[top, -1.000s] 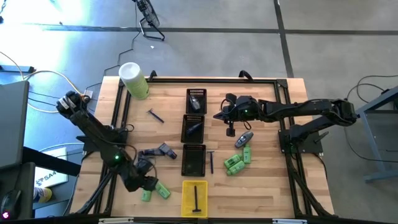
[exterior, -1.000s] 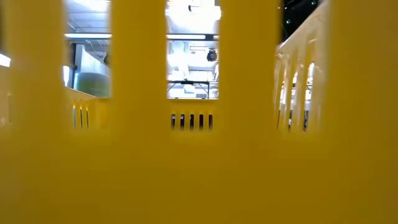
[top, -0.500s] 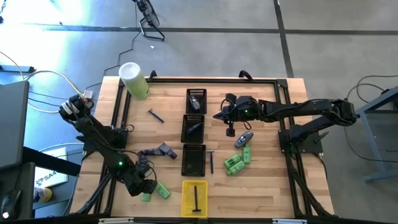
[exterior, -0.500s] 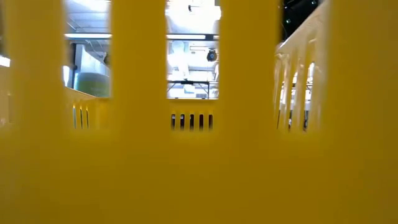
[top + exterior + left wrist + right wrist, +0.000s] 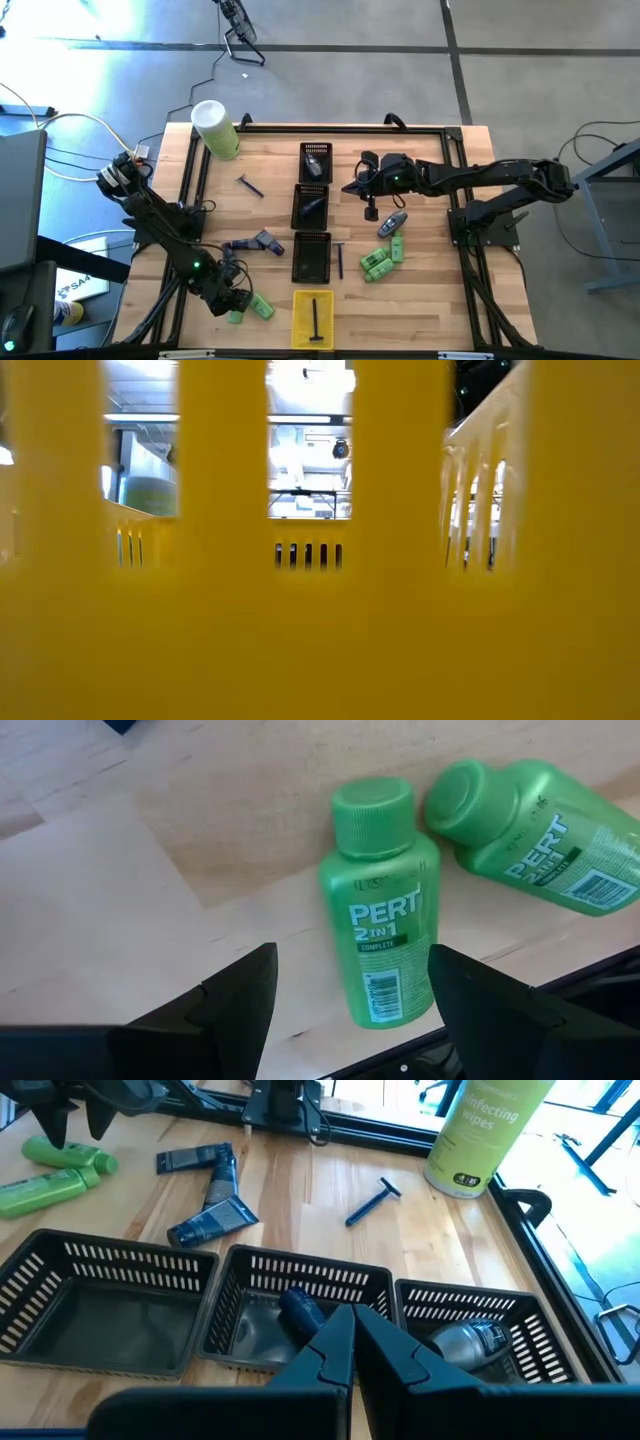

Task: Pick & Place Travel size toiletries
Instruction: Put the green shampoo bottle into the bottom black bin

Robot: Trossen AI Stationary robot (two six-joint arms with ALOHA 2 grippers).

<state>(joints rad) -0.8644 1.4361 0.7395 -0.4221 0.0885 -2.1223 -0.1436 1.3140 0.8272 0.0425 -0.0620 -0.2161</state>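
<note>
Risk sits with the left gripper point(image 5: 350, 995), jaws spread above one green bottle point(image 5: 378, 910) whose neighbour bottle point(image 5: 530, 825) nearly touches it and could get nudged, while the right gripper point(image 5: 352, 1342) waits pressed shut.

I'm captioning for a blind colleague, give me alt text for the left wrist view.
The left gripper hangs open over a green Pert bottle lying on the wooden table, one finger on each side. A second green bottle lies beside it, caps close together.

Bright even light; bluish glare on floor beyond left gripper point(image 5: 236, 303); yellow tray point(image 5: 320, 620) wall fills low view, blurred.
</note>
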